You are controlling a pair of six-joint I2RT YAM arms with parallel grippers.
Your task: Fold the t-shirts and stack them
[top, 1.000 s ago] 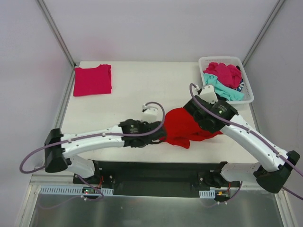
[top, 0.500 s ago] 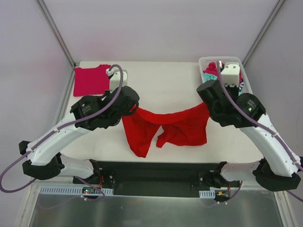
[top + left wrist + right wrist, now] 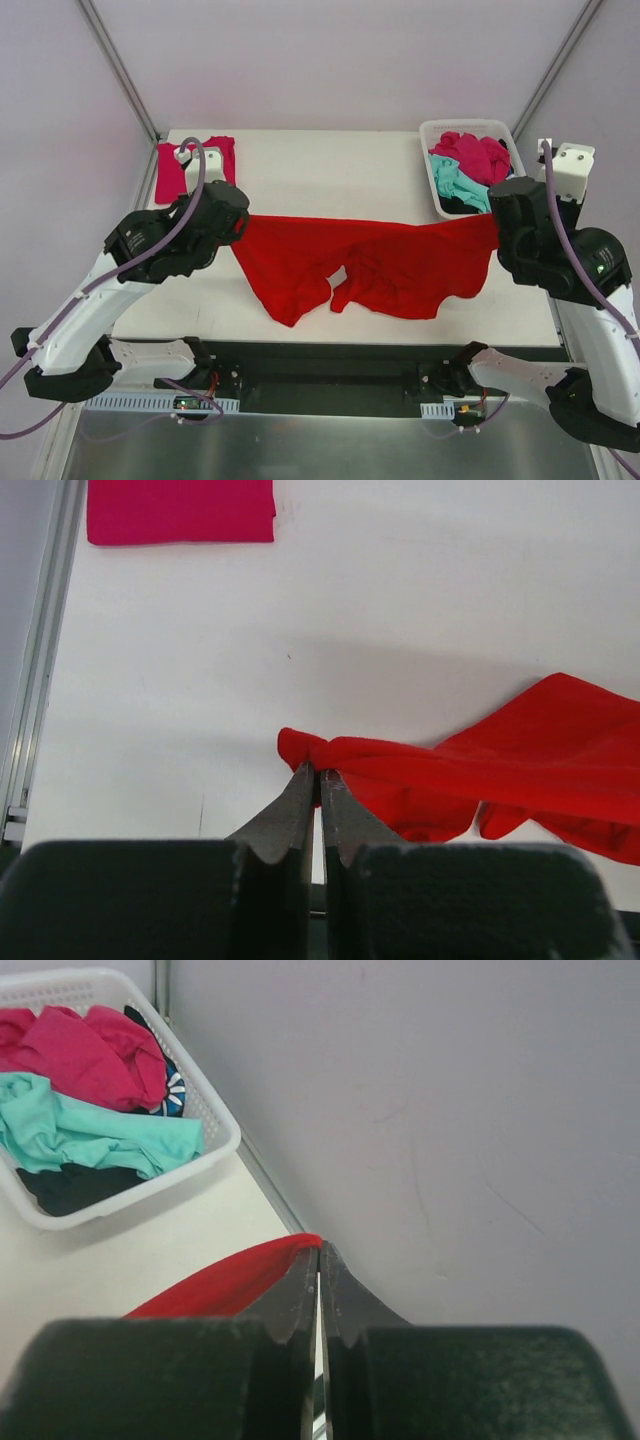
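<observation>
Big red tee (image 3: pixel 370 265) stretched wide, sagging; magenta tee (image 3: pixel 180 510) folded, far L.

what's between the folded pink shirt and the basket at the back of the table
Nothing. In the top view the table between the folded pink shirt and the basket is bare; the red shirt stretches nearer the front.

White table (image 3: pixel 330 170), pale walls (image 3: pixel 330 60) (metal corner struts (image 3: pixel 120 70)).

readable text: none in any view | red t-shirt (image 3: pixel 370 265), over the table (image 3: pixel 330 165): plain cloth, no print or tag legible | small circuit boards (image 3: pixel 186 404), just in front of the table's near edge: markings too small to read
</observation>
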